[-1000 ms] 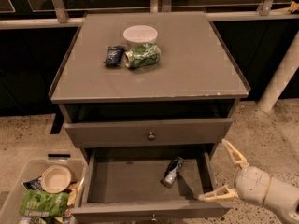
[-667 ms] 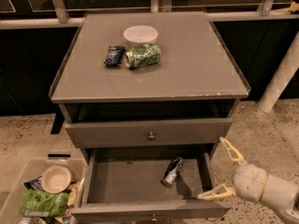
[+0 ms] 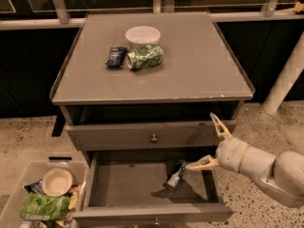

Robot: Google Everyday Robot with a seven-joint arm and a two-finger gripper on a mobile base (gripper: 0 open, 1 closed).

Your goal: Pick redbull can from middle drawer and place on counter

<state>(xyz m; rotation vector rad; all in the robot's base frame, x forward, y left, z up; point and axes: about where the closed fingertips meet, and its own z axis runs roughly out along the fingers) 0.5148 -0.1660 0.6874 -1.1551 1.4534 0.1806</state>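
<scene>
The gripper (image 3: 209, 145) is held at the lower right of the frame, fingers spread wide and grasping nothing, at the right end of the open middle drawer (image 3: 123, 186). The redbull can (image 3: 174, 178) is laid tilted in that drawer, right of centre, near the lower fingertip.

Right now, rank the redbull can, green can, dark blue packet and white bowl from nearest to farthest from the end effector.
The end effector, open, is at the middle drawer, right side.
1. redbull can, in that drawer.
2. green can, on the counter.
3. dark blue packet, left of it, and white bowl, behind: too close to call.
</scene>
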